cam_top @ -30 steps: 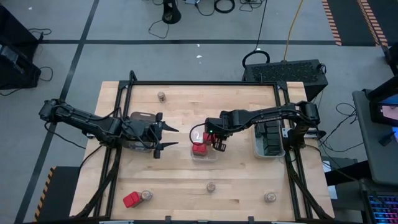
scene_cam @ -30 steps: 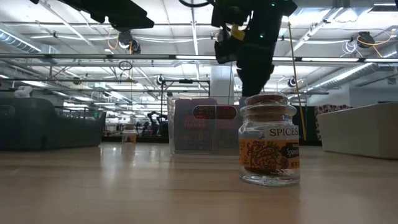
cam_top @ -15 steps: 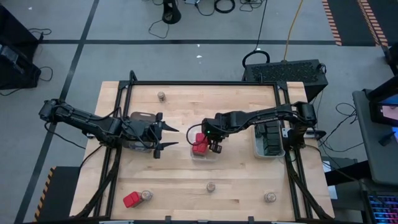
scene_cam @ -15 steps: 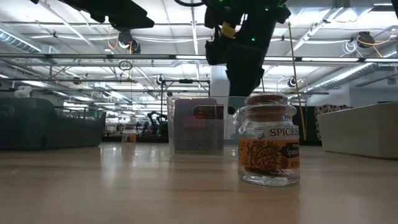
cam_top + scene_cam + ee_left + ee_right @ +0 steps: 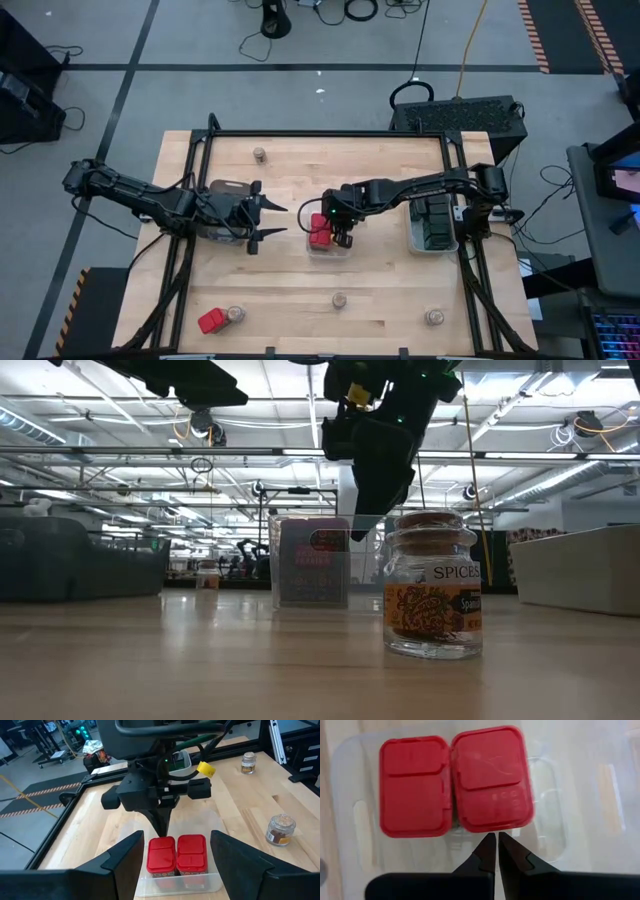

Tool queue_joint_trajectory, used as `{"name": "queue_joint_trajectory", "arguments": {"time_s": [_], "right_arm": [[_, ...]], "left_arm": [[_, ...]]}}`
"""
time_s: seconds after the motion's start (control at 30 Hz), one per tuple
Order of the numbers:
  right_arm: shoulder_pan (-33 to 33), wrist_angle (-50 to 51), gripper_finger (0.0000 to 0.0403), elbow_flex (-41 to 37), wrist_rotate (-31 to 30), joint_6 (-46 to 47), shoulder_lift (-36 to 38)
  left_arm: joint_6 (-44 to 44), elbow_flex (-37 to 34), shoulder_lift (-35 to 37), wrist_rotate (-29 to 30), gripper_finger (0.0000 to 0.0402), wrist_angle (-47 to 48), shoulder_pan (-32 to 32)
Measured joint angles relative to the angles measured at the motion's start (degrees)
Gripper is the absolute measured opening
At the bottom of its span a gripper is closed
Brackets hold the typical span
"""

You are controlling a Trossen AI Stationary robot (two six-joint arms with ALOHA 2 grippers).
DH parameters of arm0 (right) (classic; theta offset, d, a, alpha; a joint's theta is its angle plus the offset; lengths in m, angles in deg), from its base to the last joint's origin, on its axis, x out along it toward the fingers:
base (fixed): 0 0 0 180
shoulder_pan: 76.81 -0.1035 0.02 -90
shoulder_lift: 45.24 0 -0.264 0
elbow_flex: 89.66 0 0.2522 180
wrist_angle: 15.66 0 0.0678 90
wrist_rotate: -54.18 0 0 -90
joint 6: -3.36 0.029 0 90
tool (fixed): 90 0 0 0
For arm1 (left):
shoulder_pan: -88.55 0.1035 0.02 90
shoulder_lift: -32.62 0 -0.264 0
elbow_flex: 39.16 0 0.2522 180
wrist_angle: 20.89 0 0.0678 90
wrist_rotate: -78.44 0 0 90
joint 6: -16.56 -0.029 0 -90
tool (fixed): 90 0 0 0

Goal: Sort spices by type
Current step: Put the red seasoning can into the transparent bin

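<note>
Two red boxes (image 5: 455, 780) side by side, touching, inside the clear tray (image 5: 210, 881) near the middle of the table (image 5: 390, 280); right gripper (image 5: 496, 845) just above them, jaws pressed together, empty. Left gripper (image 5: 268, 222) parked over the left side of the table, jaws spread, holding nothing. Probably light, stiff, slick plastic: best pinched across the flat side walls, not the lid.

Wooden table (image 5: 300, 170) with trays (image 5: 345, 245), jars (image 5: 339, 299), a red box (image 5: 211, 321).
</note>
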State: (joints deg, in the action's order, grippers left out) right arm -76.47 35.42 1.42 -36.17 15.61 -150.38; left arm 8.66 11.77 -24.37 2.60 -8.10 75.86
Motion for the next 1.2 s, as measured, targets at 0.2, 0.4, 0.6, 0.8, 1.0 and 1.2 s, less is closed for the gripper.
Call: {"name": "queue_joint_trajectory", "arguments": {"time_s": [0.2, 0.4, 0.6, 0.8, 1.0, 1.2], "right_arm": [[-0.1, 0.0, 0.0, 0.0, 0.7, 0.2, 0.0], [-0.1, 1.3, 0.0, 0.0, 0.7, -0.9, 0.3], [-0.4, 1.7, 0.0, 0.1, 0.0, -1.2, 4.4], [-4.9, 2.8, 0.0, 0.1, -3.6, -2.3, 10.7], [-14.0, 2.0, 0.0, 0.1, -9.7, -3.8, 16.0], [-22.2, -2.9, 0.0, -0.1, -11.9, -7.9, 16.3]], "left_arm": [[0.0, 0.0, 0.0, 0.0, 0.0235, 0.0, 0.0], [0.0, 0.0, 0.0, 0.0, 0.0235, 0.0, 0.0], [0.3, 0.0, 0.0, 0.0, 0.0235, 0.1, 0.0], [5.3, 0.0, 0.0, -1.7, 0.0235, 0.0, -0.5], [11.9, 0.6, 0.0, -3.3, 0.0235, 2.2, -4.6], [24.6, 5.9, 0.0, -2.6, 0.0235, 13.0, -13.3]]}}
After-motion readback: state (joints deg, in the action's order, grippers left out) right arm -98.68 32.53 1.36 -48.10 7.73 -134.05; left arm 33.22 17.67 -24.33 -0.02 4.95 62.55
